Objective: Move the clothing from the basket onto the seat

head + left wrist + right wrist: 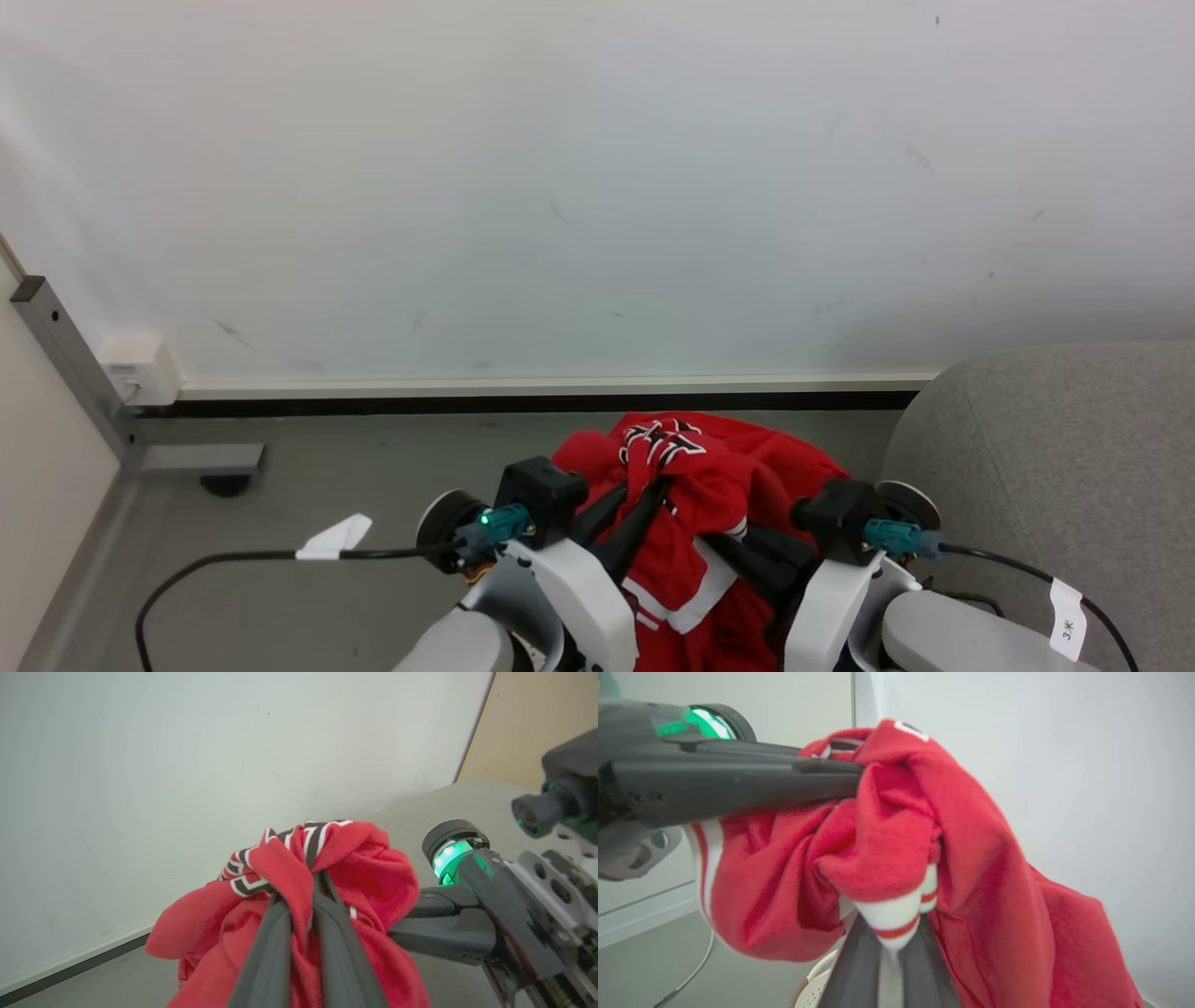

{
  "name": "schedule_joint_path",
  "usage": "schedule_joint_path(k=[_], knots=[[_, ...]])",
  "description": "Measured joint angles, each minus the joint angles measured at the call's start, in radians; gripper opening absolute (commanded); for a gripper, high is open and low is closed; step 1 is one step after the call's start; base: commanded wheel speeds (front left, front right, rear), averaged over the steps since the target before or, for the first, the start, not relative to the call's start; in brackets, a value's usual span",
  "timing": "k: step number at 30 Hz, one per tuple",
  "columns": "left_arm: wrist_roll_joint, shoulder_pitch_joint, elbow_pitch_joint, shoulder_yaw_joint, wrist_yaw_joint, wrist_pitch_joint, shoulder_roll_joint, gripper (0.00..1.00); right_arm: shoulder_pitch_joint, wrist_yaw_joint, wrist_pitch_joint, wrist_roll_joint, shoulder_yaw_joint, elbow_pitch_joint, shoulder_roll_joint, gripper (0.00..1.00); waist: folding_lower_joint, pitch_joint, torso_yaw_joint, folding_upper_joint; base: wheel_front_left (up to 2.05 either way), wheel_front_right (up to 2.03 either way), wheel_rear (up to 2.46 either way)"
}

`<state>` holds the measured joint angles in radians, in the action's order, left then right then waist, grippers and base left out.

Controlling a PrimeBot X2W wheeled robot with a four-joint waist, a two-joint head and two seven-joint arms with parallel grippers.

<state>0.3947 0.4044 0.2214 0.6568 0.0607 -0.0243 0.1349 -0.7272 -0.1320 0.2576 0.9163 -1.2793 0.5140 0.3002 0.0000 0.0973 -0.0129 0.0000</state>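
Head view: the jersey hangs bunched between the left hand and the right hand. The sofa stands near on the right, apart from the cloth.

Left wrist view: the left hand is pinched shut on a red fold beside the lettering.

Right wrist view: the right hand is clamped on the white striped cuff. The basket rim shows below, with the jersey clear of it.

Assessment: the lift looks complete and the carry is in hand. The next move likely calls for the left hand letting go here, while the right hand keeps its hold.
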Motion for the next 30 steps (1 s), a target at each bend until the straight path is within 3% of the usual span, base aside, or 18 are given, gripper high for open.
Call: schedule_joint_path(k=[4, 6, 8, 9, 30], knots=[[0.000, 0.000, 0.005, 0.000, -0.009, 0.008, 0.003, 0.00, -0.011, 0.000, 0.000, 0.001, 0.013, -0.014, 0.013, 0.00, 0.0000, -0.004, 0.004, 0.0000, 0.00, 0.00, 0.00], [-0.002, 0.000, 0.009, 0.001, -0.014, 0.010, 0.004, 0.37, -0.011, 0.000, 0.000, 0.001, 0.024, -0.021, 0.016, 0.00, 0.0000, -0.005, 0.004, 0.0000, 0.00, 0.00, 0.00], [-0.007, 0.001, 0.014, 0.002, -0.018, 0.017, 0.006, 0.87, -0.010, 0.000, 0.000, 0.000, 0.034, -0.024, 0.020, 0.00, 0.0000, -0.007, 0.002, 0.0000, 0.00, 0.00, 0.00], [-0.007, 0.001, 0.015, 0.003, -0.018, 0.018, 0.006, 1.00, -0.009, 0.000, 0.000, -0.002, 0.040, -0.025, 0.023, 0.00, 0.0001, -0.006, 0.000, 0.0000, 0.00, 0.00, 0.00], [-0.014, -0.005, -0.004, 0.012, -0.048, 0.023, 0.040, 1.00, 0.028, 0.000, 0.000, -0.035, 0.119, -0.013, 0.047, 0.00, 0.0000, 0.002, -0.030, 0.0000, 0.00, 0.00, 0.00]])
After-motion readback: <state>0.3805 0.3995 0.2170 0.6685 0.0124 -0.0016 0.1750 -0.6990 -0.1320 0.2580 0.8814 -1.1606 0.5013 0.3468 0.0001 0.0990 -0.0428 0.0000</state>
